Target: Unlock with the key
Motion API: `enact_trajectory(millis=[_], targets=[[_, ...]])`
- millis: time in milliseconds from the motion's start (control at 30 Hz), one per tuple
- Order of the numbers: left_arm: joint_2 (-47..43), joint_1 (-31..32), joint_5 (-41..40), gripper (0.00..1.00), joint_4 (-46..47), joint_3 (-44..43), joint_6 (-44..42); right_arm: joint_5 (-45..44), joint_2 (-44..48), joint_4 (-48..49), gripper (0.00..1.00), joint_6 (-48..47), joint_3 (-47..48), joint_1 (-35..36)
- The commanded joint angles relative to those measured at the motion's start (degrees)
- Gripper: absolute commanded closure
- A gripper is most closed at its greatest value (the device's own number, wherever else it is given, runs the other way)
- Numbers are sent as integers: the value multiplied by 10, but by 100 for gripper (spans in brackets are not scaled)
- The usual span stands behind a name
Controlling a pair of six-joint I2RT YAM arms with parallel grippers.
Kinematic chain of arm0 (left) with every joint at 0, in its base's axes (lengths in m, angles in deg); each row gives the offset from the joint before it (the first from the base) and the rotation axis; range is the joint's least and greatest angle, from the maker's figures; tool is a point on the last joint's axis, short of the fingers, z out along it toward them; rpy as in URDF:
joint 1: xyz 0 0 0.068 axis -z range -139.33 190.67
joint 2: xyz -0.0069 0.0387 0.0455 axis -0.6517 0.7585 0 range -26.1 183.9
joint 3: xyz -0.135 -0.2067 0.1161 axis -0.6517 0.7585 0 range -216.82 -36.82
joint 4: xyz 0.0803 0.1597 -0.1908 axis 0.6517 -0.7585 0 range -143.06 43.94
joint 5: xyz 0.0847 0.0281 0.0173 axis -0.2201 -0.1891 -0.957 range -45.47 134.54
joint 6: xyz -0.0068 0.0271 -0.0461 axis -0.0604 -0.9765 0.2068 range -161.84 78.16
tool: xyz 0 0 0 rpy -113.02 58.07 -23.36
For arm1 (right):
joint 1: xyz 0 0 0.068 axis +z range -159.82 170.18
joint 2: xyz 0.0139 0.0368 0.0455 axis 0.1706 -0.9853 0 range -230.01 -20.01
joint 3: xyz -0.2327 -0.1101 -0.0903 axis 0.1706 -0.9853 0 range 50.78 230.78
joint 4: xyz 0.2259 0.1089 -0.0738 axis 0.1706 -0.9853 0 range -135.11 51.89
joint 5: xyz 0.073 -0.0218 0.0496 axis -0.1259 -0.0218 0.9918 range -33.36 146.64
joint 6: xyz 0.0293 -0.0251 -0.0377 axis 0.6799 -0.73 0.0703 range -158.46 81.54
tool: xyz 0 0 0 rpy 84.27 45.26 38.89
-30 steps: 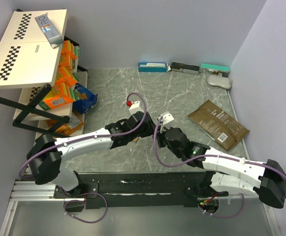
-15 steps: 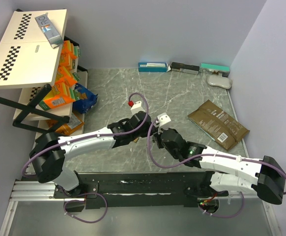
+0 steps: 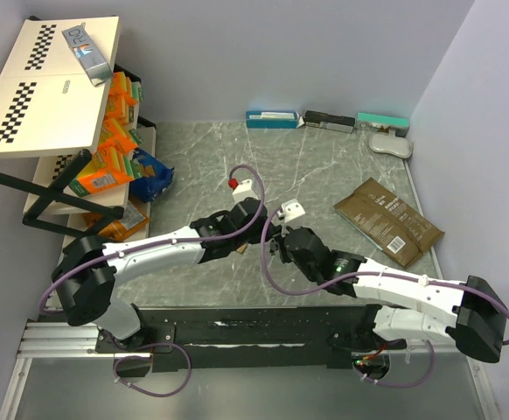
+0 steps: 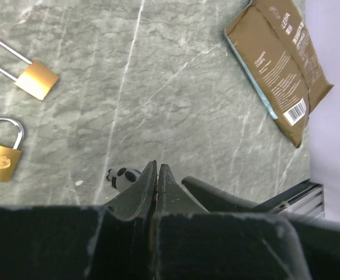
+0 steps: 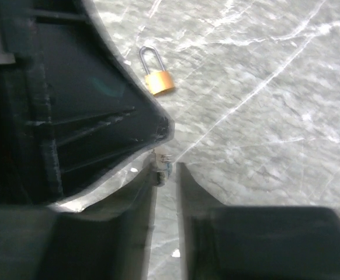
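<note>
Two brass padlocks lie on the marble table, one with a long shackle (image 4: 35, 79) (image 5: 157, 79) and one closer (image 4: 0, 154). My left gripper (image 4: 158, 166) (image 3: 259, 234) is shut, pinching the small key (image 5: 162, 162) at its tips. The key's panda charm (image 4: 123, 177) pokes out beside the left jaw. My right gripper (image 5: 165, 170) (image 3: 277, 243) sits tip to tip with the left one, with the key's end in the narrow gap between its open jaws. One right finger (image 4: 217, 191) shows just beside the left jaws. The key's blade is hidden.
A brown flat packet (image 3: 387, 220) (image 4: 278, 64) lies at the right. Small boxes (image 3: 272, 119) and a white object (image 3: 390, 144) line the back wall. A shelf with orange snack packs (image 3: 115, 131) and a checkered board (image 3: 49, 83) stand at the left.
The left jaws have closed on the key while the right jaws have parted. The right gripper has stayed in place, up against the left gripper's tip.
</note>
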Motion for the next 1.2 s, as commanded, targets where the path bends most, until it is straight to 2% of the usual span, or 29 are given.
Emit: enact_trajectory(millis=[0, 167, 233, 367, 400, 533, 733, 767, 900, 1000, 1167], targets=[[-34, 1, 20, 99, 76, 27, -56, 55, 4, 18, 58, -13, 29, 9], [-75, -27, 50, 99, 123, 72, -100, 162, 50, 32, 37, -5, 0, -26], [-99, -36, 66, 99, 147, 96, -122, 204, 76, 53, 33, 6, -17, -45], [-151, -56, 120, 99, 213, 149, -159, 358, 126, 97, 29, 34, -59, -128], [-169, -66, 130, 99, 219, 166, -164, 410, 143, 101, 28, 41, -71, -157], [-208, -99, 205, 99, 268, 205, -194, 530, 169, 120, 28, 55, -82, -215], [-267, -151, 400, 99, 346, 264, -217, 692, 180, 207, 28, 103, -107, -271], [-274, -156, 447, 99, 373, 271, -215, 706, 180, 223, 28, 109, -109, -271], [-295, -179, 533, 99, 400, 286, -204, 736, 173, 262, 32, 128, -105, -272], [-294, -181, 579, 99, 406, 284, -199, 736, 158, 268, 37, 129, -96, -271], [-288, -181, 608, 99, 425, 285, -186, 732, 131, 306, 44, 145, -87, -255]])
